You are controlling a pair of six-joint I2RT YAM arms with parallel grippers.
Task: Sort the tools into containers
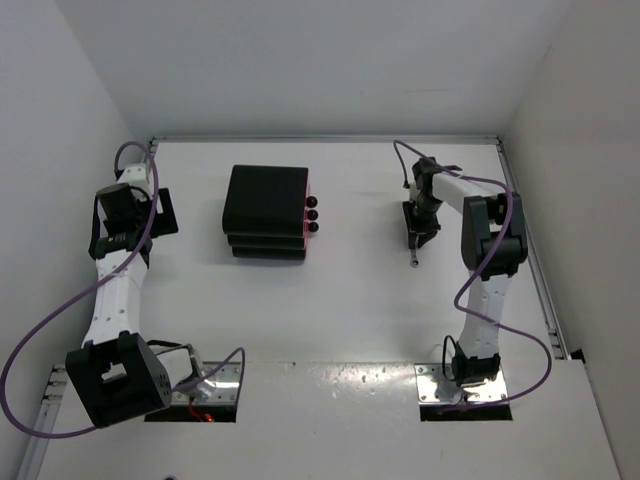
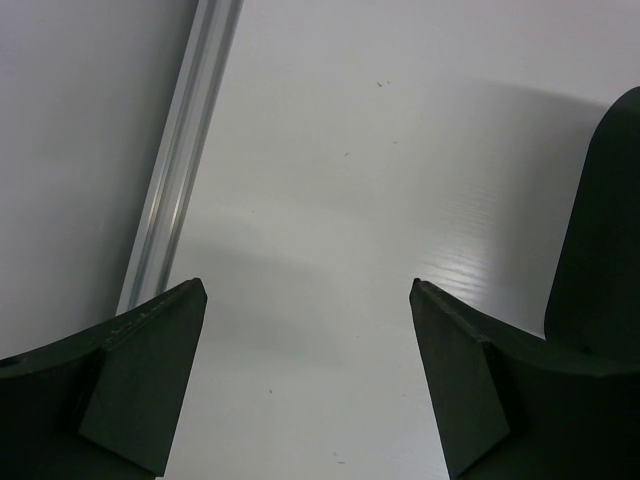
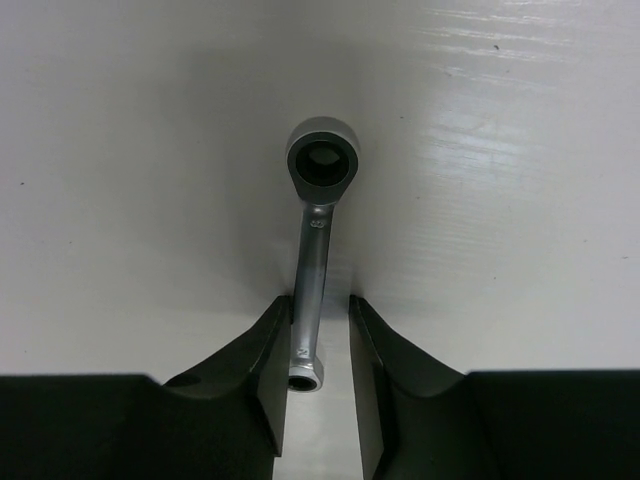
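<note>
A thin silver wrench (image 3: 312,235) lies on the white table, its ring end pointing away from my right gripper (image 3: 320,300). The jaws stand narrowly apart astride its shaft: the left finger touches it and a slim gap shows by the right finger (image 3: 375,350). From above, the wrench tip (image 1: 413,261) pokes out below the right gripper (image 1: 419,236). The black drawer unit (image 1: 266,210) stands mid-table with all three pink drawers shut, knobs (image 1: 312,215) facing right. My left gripper (image 2: 308,290) is wide open and empty over bare table at the far left (image 1: 160,212). No other tools show.
An aluminium rail (image 2: 180,170) runs along the table's left edge beside the left gripper, with white walls on all sides. A second rail (image 1: 535,260) borders the right edge near the right arm.
</note>
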